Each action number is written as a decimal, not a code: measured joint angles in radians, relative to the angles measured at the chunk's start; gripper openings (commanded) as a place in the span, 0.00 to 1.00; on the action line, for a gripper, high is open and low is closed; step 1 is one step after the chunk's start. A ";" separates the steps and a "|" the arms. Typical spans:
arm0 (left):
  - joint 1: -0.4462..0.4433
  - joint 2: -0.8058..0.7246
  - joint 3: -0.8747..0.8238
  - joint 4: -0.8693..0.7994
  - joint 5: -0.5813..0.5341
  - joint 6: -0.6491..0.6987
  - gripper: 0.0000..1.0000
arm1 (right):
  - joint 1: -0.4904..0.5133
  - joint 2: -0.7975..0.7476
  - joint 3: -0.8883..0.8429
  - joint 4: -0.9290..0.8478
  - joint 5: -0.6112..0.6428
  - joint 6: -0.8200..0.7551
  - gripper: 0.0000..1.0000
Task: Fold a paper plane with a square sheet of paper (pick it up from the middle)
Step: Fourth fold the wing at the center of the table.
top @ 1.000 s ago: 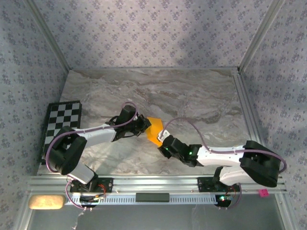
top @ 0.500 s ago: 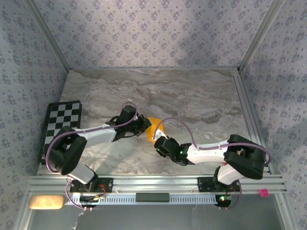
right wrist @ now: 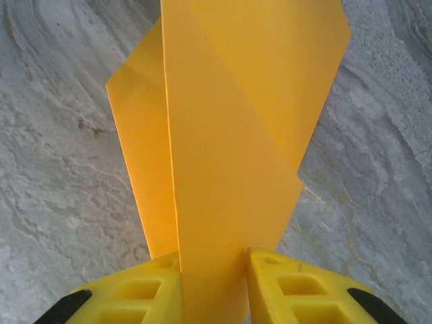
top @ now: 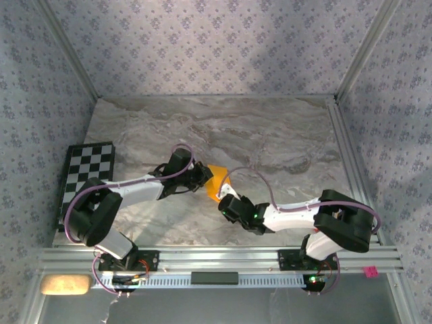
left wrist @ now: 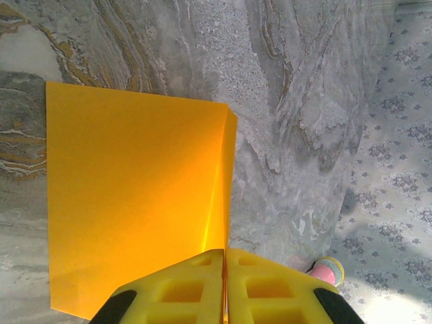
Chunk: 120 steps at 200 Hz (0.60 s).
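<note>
The square sheet of paper (top: 217, 181) is orange-yellow, partly folded, and held up off the marble table (top: 270, 135) between both arms at the middle. My left gripper (top: 204, 177) is shut on its edge beside a crease. In the left wrist view the paper (left wrist: 135, 189) spreads out ahead of the closed left gripper (left wrist: 225, 253). My right gripper (top: 223, 201) comes in from the near right. In the right wrist view a folded strip of the paper (right wrist: 229, 135) runs down into the gap of the right gripper (right wrist: 212, 260), whose jaws stand apart on either side of it.
A black-and-white chequered board (top: 88, 179) lies at the table's left edge. A beige pad (top: 64, 284) sits below the front rail at the left. Metal frame posts and patterned walls close in the table. A small pink, green-rimmed object (left wrist: 327, 270) lies at the front right.
The right arm has swung left and nearer the paper, and its jaws have narrowed around the folded strip. The left gripper has stayed put, shut on the paper.
</note>
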 measured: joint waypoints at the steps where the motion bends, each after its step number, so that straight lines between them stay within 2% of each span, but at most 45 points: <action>1: 0.000 0.000 0.000 0.000 0.000 0.000 0.11 | 0.000 0.000 -0.001 0.000 0.000 0.001 0.27; 120: 0.000 0.001 0.000 0.000 0.000 -0.002 0.11 | -0.009 -0.018 -0.039 0.066 -0.013 0.027 0.25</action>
